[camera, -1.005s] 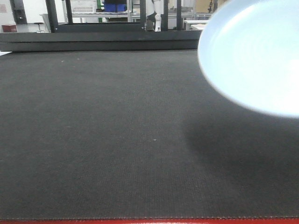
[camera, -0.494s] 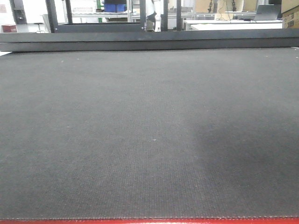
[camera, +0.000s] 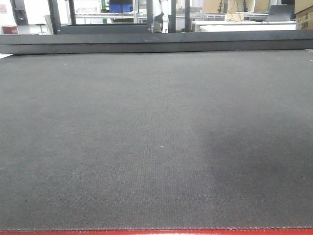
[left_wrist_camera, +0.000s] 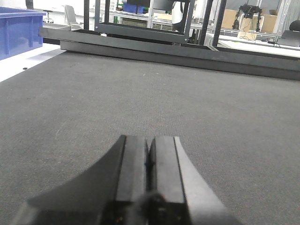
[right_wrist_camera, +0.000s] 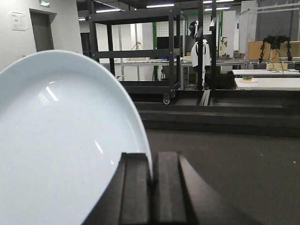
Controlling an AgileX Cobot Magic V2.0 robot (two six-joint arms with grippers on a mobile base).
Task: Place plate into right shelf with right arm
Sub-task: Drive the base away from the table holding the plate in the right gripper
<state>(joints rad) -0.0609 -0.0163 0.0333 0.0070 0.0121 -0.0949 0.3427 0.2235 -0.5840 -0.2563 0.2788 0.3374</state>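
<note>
Clamped on the near rim of a pale blue plate (right_wrist_camera: pixel 61 150), the right tool (right_wrist_camera: pixel 153 161) filled the bottom of the right wrist view. Its two dark fingers pinched the rim between them. The plate stood tilted up on edge and covered the left half of the picture, held above the dark bench (right_wrist_camera: pixel 243 168). Well beyond it stood a black wheeled rack (right_wrist_camera: pixel 136 51); whether this was the target shelf could not be told.

From the left wrist view, the left tool (left_wrist_camera: pixel 149 159) hung low over the bench with its fingers pressed together and nothing between them. A blue bin (left_wrist_camera: pixel 18 28) sat at the far left edge.

On the front view, only the bench mat appeared, with a soft shadow (camera: pixel 259 166) on its right side. No plate and no arm showed. One second earlier the plate had filled the upper right corner of this view; half a second earlier it was already gone, and it remained out of sight.

That change suggested the right arm had carried the plate out of the front camera's sight, probably toward the shelf. The carry looked under way, with the placing not yet done.
</note>
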